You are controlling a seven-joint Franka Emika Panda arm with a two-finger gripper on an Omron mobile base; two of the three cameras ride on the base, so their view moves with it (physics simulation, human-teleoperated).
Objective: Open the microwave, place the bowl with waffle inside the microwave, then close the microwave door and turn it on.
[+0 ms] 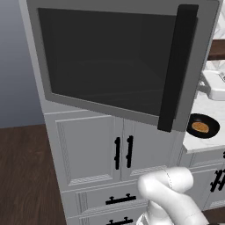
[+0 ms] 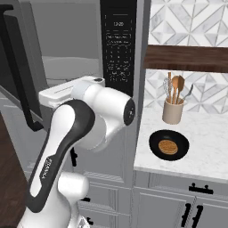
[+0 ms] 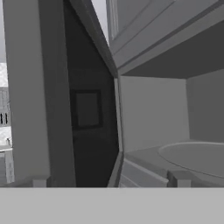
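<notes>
Right base view has the bowl with waffle [image 2: 168,145] at center right, a shallow black round bowl lying flat on the white counter [image 2: 209,151] with its golden disc facing up, no long axis, and I can't tell whether the gripper is open or closed.

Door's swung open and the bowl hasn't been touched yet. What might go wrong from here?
1. The microwave door stands open across the front, its handle toward the counter; swinging the arm over to the bowl with waffle might clip it.
2. The bowl is shallow and the waffle lies loose, so a tilted lift may spill it.
3. The utensil holder stands just behind the bowl; an overshooting reach may knock it.
</notes>
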